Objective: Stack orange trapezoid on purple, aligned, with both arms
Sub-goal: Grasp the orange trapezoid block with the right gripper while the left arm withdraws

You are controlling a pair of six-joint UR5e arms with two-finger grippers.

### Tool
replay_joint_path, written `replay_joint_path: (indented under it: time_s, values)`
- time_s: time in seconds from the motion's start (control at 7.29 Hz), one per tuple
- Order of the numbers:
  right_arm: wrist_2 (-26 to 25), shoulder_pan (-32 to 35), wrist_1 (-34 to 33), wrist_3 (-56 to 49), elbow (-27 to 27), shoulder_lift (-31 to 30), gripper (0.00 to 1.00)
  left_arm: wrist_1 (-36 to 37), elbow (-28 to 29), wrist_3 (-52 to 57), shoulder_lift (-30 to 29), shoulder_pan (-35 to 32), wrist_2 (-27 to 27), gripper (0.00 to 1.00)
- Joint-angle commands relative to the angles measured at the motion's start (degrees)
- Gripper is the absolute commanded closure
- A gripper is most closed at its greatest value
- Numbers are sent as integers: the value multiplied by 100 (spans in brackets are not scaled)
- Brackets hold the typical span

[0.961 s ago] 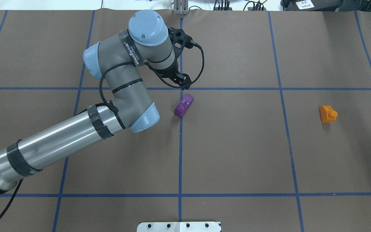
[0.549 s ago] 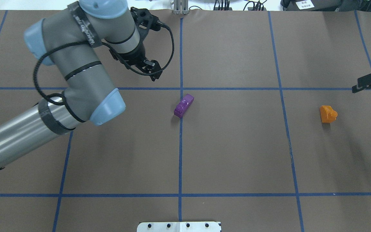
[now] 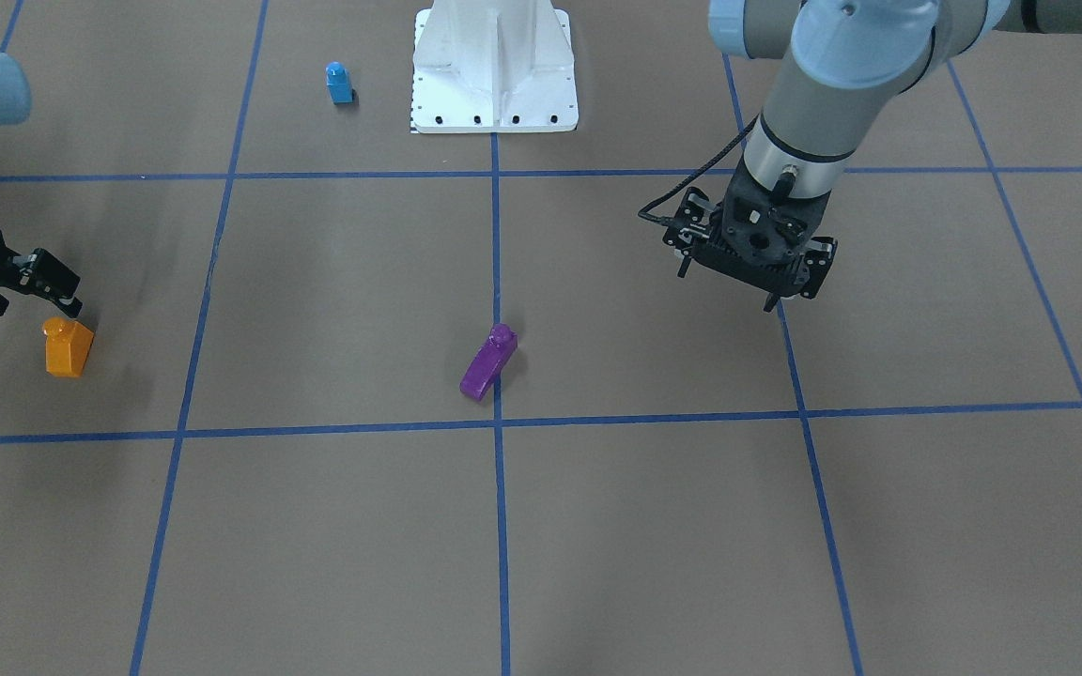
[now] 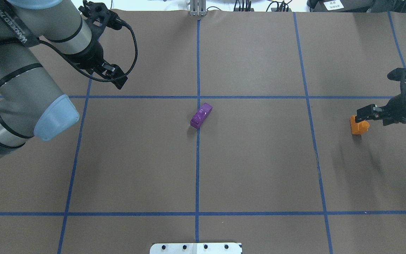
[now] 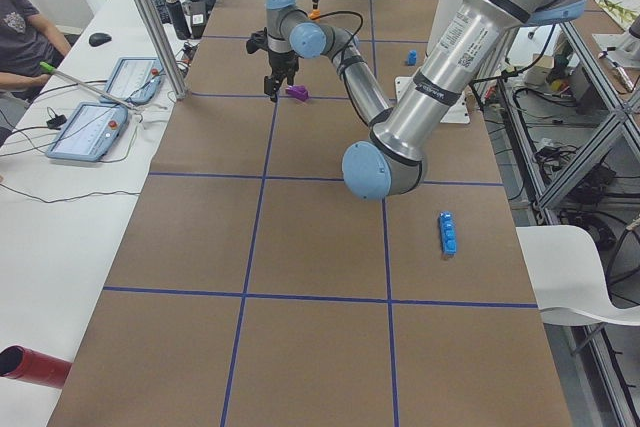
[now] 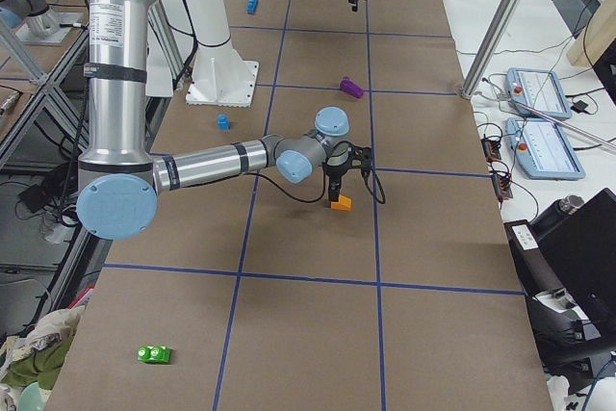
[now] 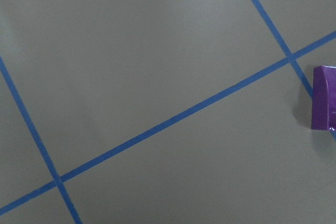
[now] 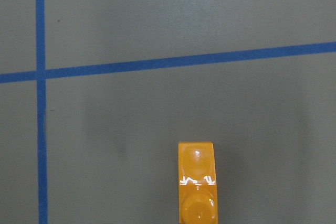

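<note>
The right tool (image 3: 38, 304) gapes empty just over the orange block (image 4: 358, 126) near the counter's (image 4: 259, 176) right edge. The purple block (image 4: 201, 115) lies mid-counter, the left tool (image 3: 727, 289) open, empty, well apart.

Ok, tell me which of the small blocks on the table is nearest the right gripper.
The orange trapezoid: the right gripper hangs close over it, while the purple block lies mid-table and the small blue block stands near the robot's base.
</note>
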Motion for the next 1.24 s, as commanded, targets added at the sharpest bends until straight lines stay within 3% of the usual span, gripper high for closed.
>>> replay_joint_path:
  time_s: [0.0,0.69,0.96,1.1]
  values:
    - [-85,-100,20,-50,-360,230,0,11,-42,15,85,-19,-5,0]
    - [-76,-179,46,-51,-924,522,1,2,-60,15,94,-19,-5,0]
    - [-41,-205,46,-59,-951,522,23,2,-60,15,94,-27,-5,0]
    - [11,-205,46,-51,-942,513,44,2,-51,15,94,-27,-5,0]
